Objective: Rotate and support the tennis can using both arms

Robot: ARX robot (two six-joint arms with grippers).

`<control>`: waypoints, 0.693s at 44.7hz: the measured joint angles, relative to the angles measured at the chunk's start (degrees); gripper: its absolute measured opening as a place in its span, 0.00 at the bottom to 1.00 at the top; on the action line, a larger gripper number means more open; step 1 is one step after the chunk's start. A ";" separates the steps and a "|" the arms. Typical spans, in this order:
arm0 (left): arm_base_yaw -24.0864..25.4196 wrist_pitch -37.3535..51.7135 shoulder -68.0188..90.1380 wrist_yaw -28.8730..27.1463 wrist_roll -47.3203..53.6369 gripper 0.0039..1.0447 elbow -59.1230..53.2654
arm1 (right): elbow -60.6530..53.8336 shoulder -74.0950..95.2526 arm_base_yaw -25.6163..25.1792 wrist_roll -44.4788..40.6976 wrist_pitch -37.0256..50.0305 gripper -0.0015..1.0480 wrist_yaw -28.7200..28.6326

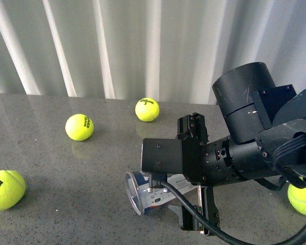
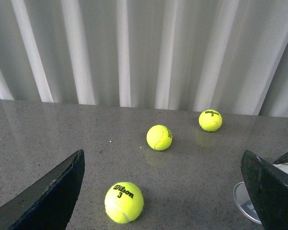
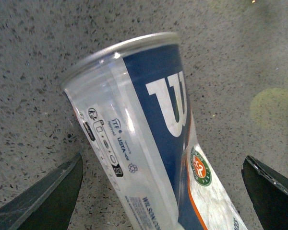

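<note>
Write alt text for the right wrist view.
A clear tennis can with a silver rim, blue label and white W lies on a speckled grey table. The right gripper's dark fingers stand open on either side of it, not touching.

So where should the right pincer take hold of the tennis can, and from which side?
Probably the round wall around the W logo, from above: the tennis can lies on its side on the table, and the open right pincer straddles it there. Avoid the silver rim, where the tube ends.
</note>
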 joint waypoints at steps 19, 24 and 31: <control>0.00 0.00 0.00 0.00 0.00 0.94 0.00 | -11.39 -23.37 -3.67 41.83 14.49 0.93 3.08; 0.00 0.00 0.00 0.00 0.00 0.94 0.00 | -15.72 -30.45 -6.27 57.96 14.58 0.93 13.70; 0.00 0.00 -0.04 -0.02 0.00 0.94 0.00 | -18.58 -35.30 -9.44 78.34 9.90 0.93 25.24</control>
